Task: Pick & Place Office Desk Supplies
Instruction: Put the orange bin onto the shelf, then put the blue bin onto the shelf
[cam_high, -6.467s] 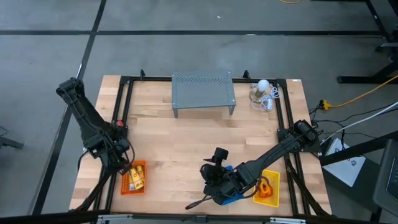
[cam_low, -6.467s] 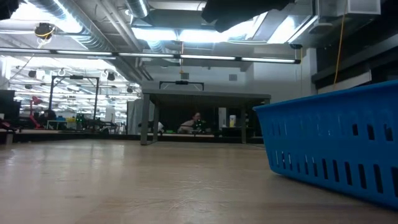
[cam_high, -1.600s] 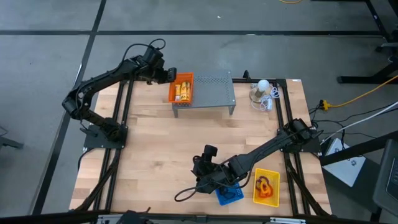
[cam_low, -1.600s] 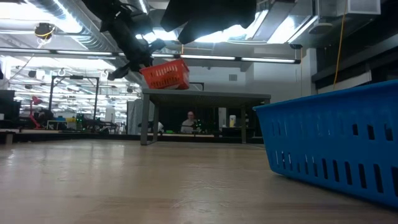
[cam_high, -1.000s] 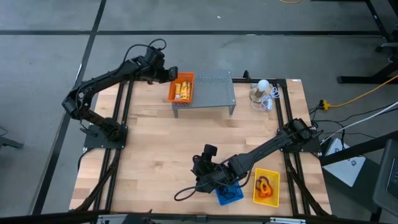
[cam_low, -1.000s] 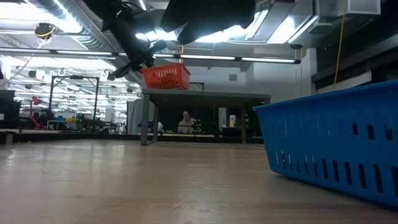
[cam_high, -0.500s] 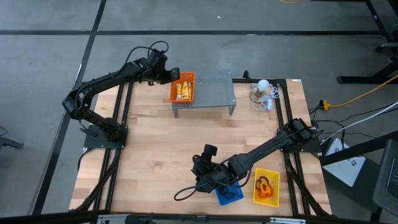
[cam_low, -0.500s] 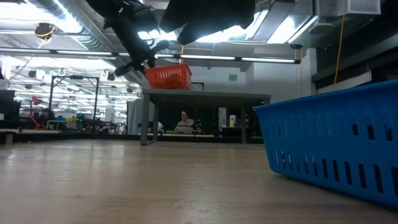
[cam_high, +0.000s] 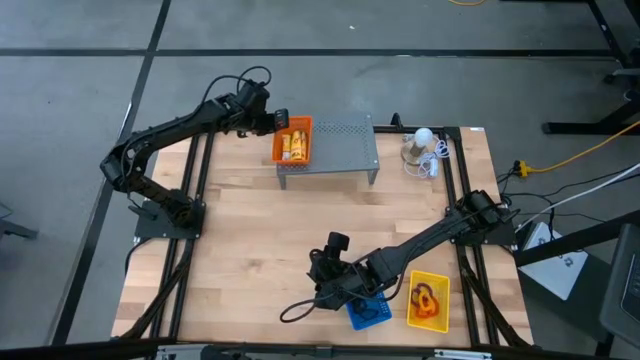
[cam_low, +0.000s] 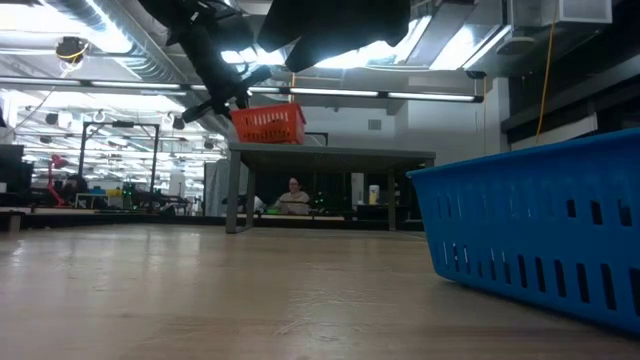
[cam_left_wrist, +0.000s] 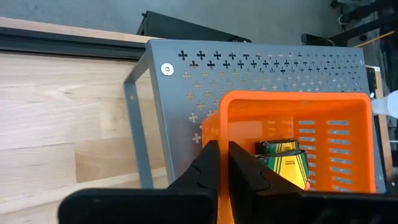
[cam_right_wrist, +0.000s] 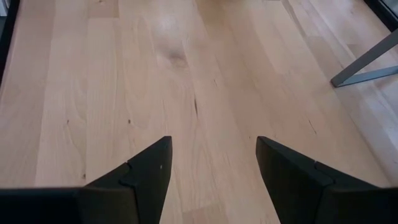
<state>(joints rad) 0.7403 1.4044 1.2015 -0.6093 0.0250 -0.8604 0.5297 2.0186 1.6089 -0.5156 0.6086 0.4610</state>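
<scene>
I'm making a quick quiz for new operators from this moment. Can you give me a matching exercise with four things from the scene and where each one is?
Things:
1. orange basket
2. blue basket
3. yellow basket
4. white bulb

Places:
A. far right corner of the table, beside the grey shelf
B. near right corner, holding orange loops
C. on the shelf's left end, gripped at its rim by the left gripper
D. near edge, just below the right gripper

Pairs: 1-C, 2-D, 3-B, 4-A
</scene>
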